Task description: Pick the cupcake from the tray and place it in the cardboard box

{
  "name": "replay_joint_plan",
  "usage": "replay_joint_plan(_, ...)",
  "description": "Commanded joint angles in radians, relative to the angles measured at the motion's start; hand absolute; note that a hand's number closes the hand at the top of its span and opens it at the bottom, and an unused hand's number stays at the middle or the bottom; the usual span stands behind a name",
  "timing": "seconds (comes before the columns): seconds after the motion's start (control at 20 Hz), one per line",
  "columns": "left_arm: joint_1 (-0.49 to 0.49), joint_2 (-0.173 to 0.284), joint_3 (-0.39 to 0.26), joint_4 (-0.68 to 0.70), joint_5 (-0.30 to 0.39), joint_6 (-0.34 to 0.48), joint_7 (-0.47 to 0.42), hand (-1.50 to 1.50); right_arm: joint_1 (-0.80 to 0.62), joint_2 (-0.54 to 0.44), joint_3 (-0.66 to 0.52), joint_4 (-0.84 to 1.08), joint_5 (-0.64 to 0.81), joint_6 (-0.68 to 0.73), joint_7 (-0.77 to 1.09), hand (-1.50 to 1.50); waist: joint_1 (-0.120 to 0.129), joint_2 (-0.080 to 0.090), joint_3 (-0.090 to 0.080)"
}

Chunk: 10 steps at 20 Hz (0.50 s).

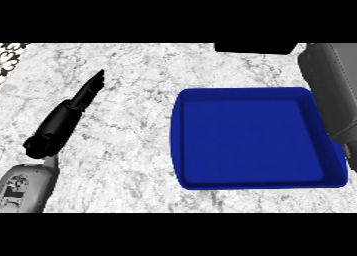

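Observation:
The blue tray point(247, 182) lies right of centre on the marble counter, and nothing shows inside it. No cupcake and no cardboard box are visible anywhere in the head view. My left hand point(63, 120) rests open at the left, fingers straight and pointing up and to the right, well apart from the tray. At the right edge my grey right forearm point(334, 90) hangs over the tray's right rim and runs up out of the picture. Its hand does not show.
A flat dark object point(255, 48) sits at the counter's far edge, cut off by the picture's top. A patterned black-and-white surface point(2, 62) shows at the far left corner. Bare marble counter point(129, 160) lies between my left hand and the tray.

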Motion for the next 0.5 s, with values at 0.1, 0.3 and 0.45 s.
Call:
replay_joint_plan(0.1,0.017,0.005,0.018,-0.001,-0.005,0.011,-0.006,0.0,-0.017,-0.077,-0.106,0.065,0.021,-0.226,0.14,1.5,-0.018,-0.002,0.001)
replay_joint_plan(0.3,0.003,-0.004,0.018,-0.013,0.0,0.008,0.015,0.0,-0.088,-0.155,-0.153,0.162,0.027,-0.265,0.164,1.5,-0.013,-0.001,0.0)
replay_joint_plan(0.45,0.06,-0.006,0.002,-0.025,-0.024,0.01,-0.027,0.0,-0.091,-0.215,-0.179,0.208,0.027,-0.296,0.162,1.5,-0.017,-0.004,0.0)
